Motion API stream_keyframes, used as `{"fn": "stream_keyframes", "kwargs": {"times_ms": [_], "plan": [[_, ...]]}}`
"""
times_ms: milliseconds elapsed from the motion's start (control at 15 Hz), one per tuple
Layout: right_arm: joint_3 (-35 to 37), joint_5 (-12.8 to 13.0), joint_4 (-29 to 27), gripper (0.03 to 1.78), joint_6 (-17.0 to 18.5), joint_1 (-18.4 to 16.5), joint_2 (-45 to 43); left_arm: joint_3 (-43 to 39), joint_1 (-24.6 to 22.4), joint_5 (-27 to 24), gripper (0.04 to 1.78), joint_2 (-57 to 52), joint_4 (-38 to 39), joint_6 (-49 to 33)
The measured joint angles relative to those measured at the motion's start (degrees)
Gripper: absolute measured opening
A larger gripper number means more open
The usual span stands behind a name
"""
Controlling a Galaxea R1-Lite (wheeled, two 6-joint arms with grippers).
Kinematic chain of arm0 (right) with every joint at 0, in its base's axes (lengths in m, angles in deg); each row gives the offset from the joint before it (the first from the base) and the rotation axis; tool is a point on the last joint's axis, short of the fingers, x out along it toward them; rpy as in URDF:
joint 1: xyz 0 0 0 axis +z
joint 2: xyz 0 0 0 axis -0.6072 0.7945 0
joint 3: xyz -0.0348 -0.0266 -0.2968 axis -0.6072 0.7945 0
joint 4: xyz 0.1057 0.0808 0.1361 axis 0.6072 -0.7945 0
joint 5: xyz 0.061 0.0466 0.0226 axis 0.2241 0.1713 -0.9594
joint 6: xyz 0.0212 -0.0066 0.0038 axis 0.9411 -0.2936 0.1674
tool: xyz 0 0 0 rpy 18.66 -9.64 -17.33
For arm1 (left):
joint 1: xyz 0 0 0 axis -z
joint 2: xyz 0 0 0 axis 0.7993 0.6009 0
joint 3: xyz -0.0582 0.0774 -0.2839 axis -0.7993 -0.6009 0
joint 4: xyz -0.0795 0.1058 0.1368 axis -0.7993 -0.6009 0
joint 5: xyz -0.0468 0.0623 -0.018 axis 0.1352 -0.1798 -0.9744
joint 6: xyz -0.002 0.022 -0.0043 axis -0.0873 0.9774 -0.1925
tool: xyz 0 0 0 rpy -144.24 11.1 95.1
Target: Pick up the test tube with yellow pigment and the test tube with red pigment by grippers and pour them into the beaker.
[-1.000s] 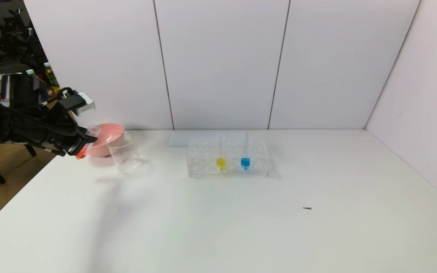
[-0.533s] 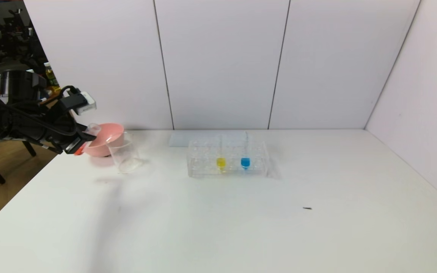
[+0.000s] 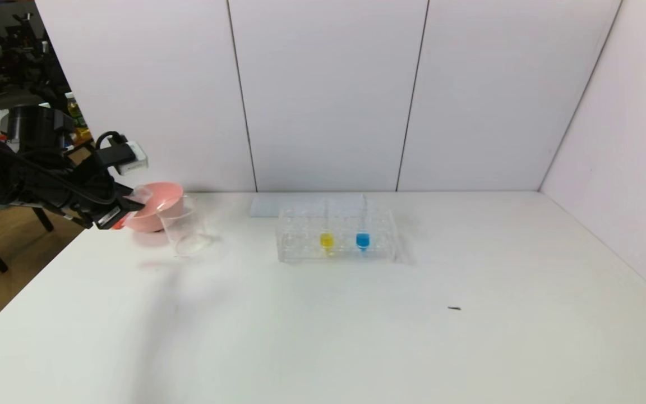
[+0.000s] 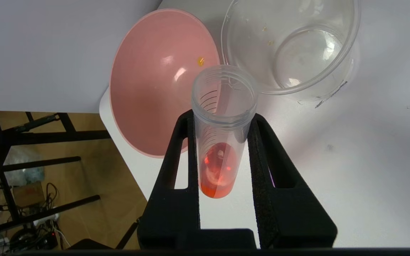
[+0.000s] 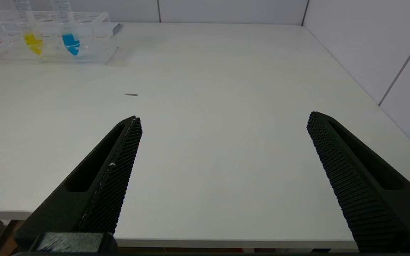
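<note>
My left gripper (image 3: 124, 207) is shut on the test tube with red pigment (image 4: 219, 142), held tilted at the table's far left edge, its open mouth (image 3: 139, 194) over the pink bowl's rim, just left of the beaker (image 3: 184, 226). In the left wrist view the red liquid sits at the tube's bottom between the jaws (image 4: 222, 121), and the beaker (image 4: 290, 46) lies just beyond the tube's mouth. The test tube with yellow pigment (image 3: 326, 235) stands in the clear rack (image 3: 300, 247). My right gripper (image 5: 222, 122) is open and empty over the table's near edge, out of the head view.
A pink bowl (image 3: 160, 210) touches the beaker's left side, at the table's corner. A blue-liquid tube (image 3: 363, 235) stands in the rack beside the yellow one. A small dark speck (image 3: 454, 308) lies on the table. White walls close the back and right.
My left gripper has turned slightly in place with the red tube, tipping it flatter; the red end now shows less below the jaws. Nothing else has moved.
</note>
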Motion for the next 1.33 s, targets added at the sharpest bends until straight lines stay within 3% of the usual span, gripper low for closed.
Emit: {"fn": "stream_keyframes", "kwargs": {"times_ms": [200, 1333], "plan": [[0.0, 0.0, 0.0, 1.70, 0.0, 0.0, 0.0, 2.9, 0.0, -0.2, 0.44, 0.5, -6.1, 1.8], [0.0, 0.0, 0.0, 1.70, 0.0, 0.0, 0.0, 5.9, 0.6, -0.1, 0.44, 1.6, -6.6, 8.4]]}}
